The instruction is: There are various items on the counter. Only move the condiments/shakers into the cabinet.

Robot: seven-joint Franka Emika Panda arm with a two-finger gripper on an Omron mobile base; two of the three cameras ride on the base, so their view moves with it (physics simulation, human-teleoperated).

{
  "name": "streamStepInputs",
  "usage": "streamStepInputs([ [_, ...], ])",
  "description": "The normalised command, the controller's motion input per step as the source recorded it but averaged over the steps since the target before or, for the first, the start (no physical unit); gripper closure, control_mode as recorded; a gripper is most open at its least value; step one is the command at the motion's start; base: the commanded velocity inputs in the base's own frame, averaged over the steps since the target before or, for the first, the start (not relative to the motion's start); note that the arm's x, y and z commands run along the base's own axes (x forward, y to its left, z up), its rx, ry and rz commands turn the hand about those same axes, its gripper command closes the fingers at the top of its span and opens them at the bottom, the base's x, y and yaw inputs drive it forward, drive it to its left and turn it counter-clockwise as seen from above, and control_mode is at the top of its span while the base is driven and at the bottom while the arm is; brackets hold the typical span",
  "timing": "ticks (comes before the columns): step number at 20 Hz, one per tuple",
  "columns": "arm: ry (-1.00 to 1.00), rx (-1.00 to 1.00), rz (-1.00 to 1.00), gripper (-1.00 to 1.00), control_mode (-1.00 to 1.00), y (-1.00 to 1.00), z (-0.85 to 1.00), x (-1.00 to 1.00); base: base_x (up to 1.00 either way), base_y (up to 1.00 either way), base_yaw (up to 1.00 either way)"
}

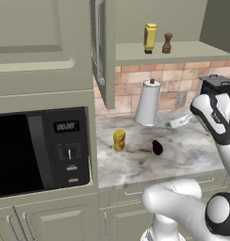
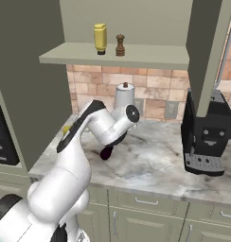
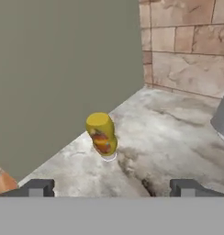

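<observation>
Amber squeeze bottle with pale base (image 1: 119, 140) stands upright on the marbled grey-white bench (image 1: 192, 155), left of the dark purple oval vegetable (image 1: 157, 147). Bright yellow capped bottle (image 1: 150, 37) and brown wooden pepper shaker (image 1: 167, 43) sit on the cabinet shelf (image 1: 183, 51). Claw (image 3: 112, 187) wide, empty, facing the amber bottle.

1. Bright yellow squeeze bottle (image 1: 150, 38) stands upright on the shelf of the open beige-green wall cabinet (image 1: 173, 51).
2. Small brown wooden pepper shaker (image 1: 167, 43) stands just beside it.
3. Amber squeeze bottle with pale base (image 3: 102, 134) stands upright on the marbled grey-white counter (image 1: 183, 150), near the dark purple oval vegetable (image 1: 157, 147).
</observation>
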Motion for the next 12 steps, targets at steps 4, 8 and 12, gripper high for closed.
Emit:
streamStepInputs([
  [4, -0.07, -0.01, 0.33, -1.0, -1.0, 0.7, -0.36, 0.4, 0.0, 0.0, 0.0],
  [8, -0.12, -0.07, 0.27, -1.0, -1.0, 0.76, -0.42, 0.34, 0.0, 0.0, 0.0],
  [12, -0.12, 0.0, 0.15, -1.0, -1.0, 0.17, -0.47, 0.1, 0.0, 0.0, 0.0],
])
